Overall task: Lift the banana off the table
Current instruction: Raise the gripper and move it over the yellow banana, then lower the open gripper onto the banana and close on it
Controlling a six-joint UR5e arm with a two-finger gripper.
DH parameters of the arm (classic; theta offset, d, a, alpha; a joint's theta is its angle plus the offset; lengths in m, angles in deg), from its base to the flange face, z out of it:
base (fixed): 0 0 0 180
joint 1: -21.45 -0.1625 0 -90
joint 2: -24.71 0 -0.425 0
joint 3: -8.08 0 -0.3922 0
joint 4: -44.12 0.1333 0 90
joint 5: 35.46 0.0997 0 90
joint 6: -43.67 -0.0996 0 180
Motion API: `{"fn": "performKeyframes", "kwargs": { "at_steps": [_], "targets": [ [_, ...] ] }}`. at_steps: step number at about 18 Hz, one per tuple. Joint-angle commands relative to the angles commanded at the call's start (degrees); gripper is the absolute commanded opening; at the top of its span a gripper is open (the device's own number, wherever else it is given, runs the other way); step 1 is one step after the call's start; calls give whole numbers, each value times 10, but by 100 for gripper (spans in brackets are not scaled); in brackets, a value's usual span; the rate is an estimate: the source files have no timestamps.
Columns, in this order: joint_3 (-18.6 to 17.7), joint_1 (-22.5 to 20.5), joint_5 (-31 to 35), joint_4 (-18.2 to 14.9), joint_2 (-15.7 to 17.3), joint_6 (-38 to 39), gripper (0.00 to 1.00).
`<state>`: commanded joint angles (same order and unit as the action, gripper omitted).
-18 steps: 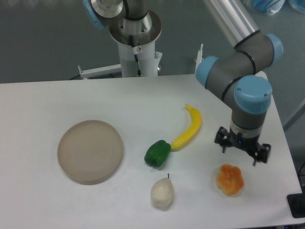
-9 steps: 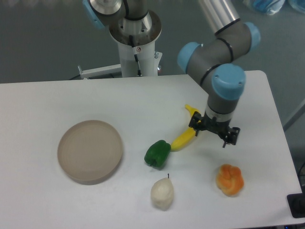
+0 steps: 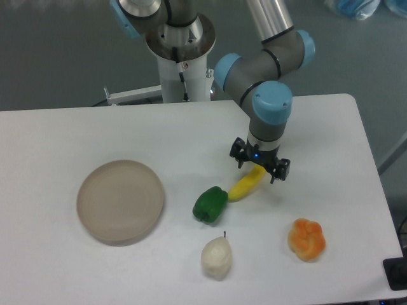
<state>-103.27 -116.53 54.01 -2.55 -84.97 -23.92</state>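
The bright yellow banana (image 3: 245,185) lies on the white table (image 3: 76,133), right of centre, its lower end next to a green pepper (image 3: 210,204). Its upper half is hidden under my gripper (image 3: 259,166). The gripper hangs directly over the banana's upper part with its two black fingers spread apart, one on each side, open and holding nothing. How high the fingertips are above the table cannot be told.
A round beige plate (image 3: 121,201) sits at the left. A whitish pear (image 3: 216,257) stands near the front edge. A lumpy orange fruit (image 3: 306,239) lies at the front right. The robot's base column (image 3: 181,60) rises behind the table.
The gripper has moved left and away from the orange fruit, from the table's right side to over the banana's upper half. The objects have not moved.
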Motion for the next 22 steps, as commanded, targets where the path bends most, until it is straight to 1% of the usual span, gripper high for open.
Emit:
{"fn": "performKeyframes", "kwargs": {
  "at_steps": [4,8,12,17,20,22],
  "targets": [
    [-11,0,0,24,-4,-5,100],
    [-10,-3,0,25,-6,-22,100],
    [-10,-6,0,28,-8,-21,100],
    [-5,-7,0,33,-21,-13,100],
    [-4,-7,1,46,-29,-12,84],
    [-4,-9,1,46,-30,-13,70]
  ]
}}
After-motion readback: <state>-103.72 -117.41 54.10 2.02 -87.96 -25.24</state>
